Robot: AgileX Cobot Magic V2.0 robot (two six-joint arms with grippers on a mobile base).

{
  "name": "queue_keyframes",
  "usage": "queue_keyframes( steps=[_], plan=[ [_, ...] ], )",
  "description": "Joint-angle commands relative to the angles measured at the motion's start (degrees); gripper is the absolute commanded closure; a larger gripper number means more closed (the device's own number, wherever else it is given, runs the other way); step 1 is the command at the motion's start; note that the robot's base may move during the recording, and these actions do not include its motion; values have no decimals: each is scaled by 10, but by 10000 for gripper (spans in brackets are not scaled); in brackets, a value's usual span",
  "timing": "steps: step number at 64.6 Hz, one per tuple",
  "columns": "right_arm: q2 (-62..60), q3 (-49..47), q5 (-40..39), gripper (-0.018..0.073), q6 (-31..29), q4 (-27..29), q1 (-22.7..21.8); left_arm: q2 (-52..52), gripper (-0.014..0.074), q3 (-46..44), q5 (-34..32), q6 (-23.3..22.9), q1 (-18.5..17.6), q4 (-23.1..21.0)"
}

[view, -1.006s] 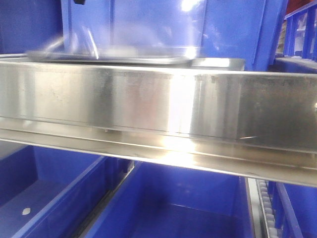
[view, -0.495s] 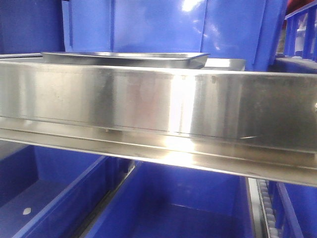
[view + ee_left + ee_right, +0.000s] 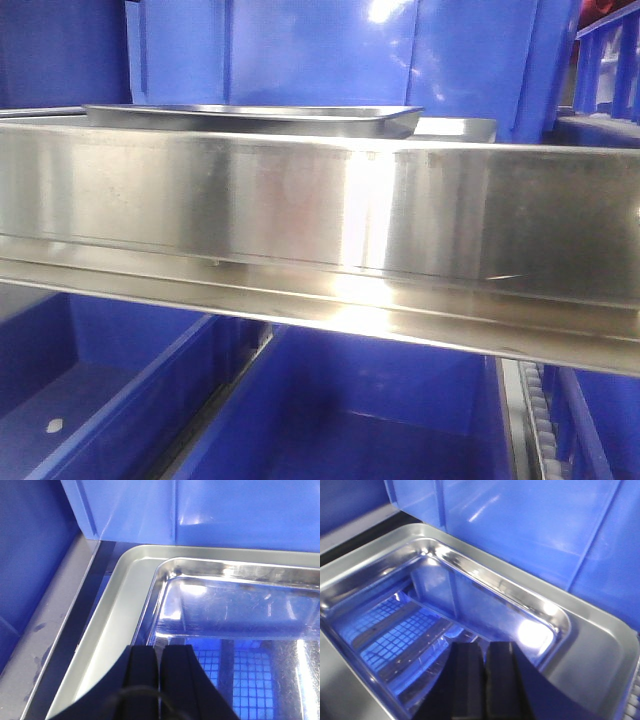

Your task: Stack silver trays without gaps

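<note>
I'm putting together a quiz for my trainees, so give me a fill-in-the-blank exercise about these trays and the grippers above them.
1. The upper tray lies in the lower tray, so the stack counts ____ trays.
2. The bin behind them is coloured ____.
3. The left gripper and the right gripper both have fingers of the colour ____.
Missing words: two; blue; black.
</note>
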Motion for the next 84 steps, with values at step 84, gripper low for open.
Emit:
queue_keyframes(
  steps=[84],
  plan=[
    [-5,-4,-327,628,-6,-4,1,-268,584,101,-133,-6,100,-103]
  ],
)
